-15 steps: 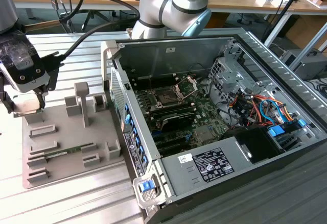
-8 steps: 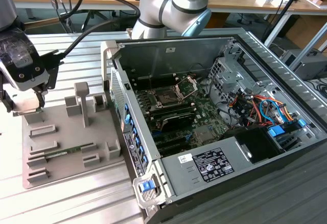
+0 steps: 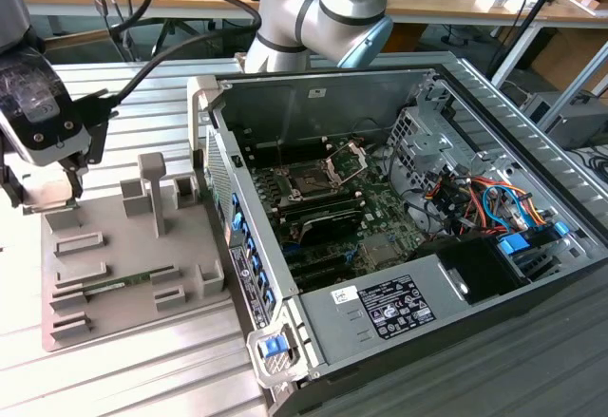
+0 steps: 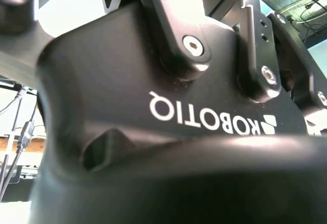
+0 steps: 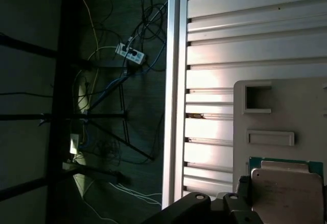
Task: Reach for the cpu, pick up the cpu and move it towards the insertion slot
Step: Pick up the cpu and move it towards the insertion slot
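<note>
exterior view: the gripper hangs over one flat gray plastic tray at the exterior view's left. i cannot tell if it is spread or pressed together. the insertion slot, one dark square in a shiny frame, sits in one open metal case.

second wrist view: smooth black gripper body.

first wrist view: one square silvery cpu is held above the tray, in the gripper.

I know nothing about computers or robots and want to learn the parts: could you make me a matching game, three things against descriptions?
1 cpu
2 insertion slot
3 memory stick

A long, thin, lying on the grey tray
B silvery top with green edge
C inside the open computer case

Pairs: 1-B, 2-C, 3-A
</note>
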Tool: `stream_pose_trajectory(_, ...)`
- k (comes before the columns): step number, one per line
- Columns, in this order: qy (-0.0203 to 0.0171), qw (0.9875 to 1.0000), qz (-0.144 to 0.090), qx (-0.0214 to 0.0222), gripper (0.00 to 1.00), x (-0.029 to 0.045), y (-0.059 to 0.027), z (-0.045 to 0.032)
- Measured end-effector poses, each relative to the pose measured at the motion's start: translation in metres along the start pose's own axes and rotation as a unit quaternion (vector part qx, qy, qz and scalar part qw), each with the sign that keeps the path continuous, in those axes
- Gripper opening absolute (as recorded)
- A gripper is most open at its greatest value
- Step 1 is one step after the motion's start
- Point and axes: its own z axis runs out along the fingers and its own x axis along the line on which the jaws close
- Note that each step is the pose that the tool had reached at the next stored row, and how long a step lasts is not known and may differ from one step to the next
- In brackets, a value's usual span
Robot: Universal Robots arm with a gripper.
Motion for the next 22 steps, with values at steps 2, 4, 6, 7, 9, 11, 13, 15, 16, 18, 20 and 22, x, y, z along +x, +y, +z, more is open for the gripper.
stream_pose_trajectory(2, 0.0, 1.0, 0.0, 0.0, 0.55, 0.0, 0.0, -0.0009)
stream_pose_trajectory(4, 0.0, 1.0, 0.0, 0.0001, 0.55, 0.0, 0.0001, -0.0021)
stream_pose_trajectory(6, 0.0, 1.0, 0.0, 0.0001, 0.55, 0.0, 0.0001, -0.0031)
stream_pose_trajectory(7, 0.0, 1.0, 0.0, 0.0001, 0.55, 0.0, 0.0002, -0.0039)
stream_pose_trajectory(9, 0.0, 1.0, 0.0, 0.0001, 0.55, 0.0, 0.0002, -0.0047)
stream_pose_trajectory(11, 0.0, 1.0, 0.0, 0.0001, 0.55, 0.0, 0.0002, -0.0059)
stream_pose_trajectory(13, 0.0, 1.0, 0.0, 0.0001, 0.55, 0.0, 0.0003, -0.0071)
stream_pose_trajectory(15, 0.0, 1.0, 0.0, 0.0001, 0.55, 0.0, 0.0003, -0.0082)
stream_pose_trajectory(16, 0.0, 1.0, 0.0, 0.0001, 0.55, 0.0, 0.0004, -0.0093)
stream_pose_trajectory(18, 0.0, 1.0, 0.0, 0.0001, 0.55, 0.0, 0.0004, -0.0103)
stream_pose_trajectory(20, 0.0, 1.0, 0.0, 0.0001, 0.55, 0.0, 0.0004, -0.0114)
stream_pose_trajectory(22, 0.0, 1.0, 0.0, 0.0001, 0.55, 0.0, 0.0005, -0.0127)
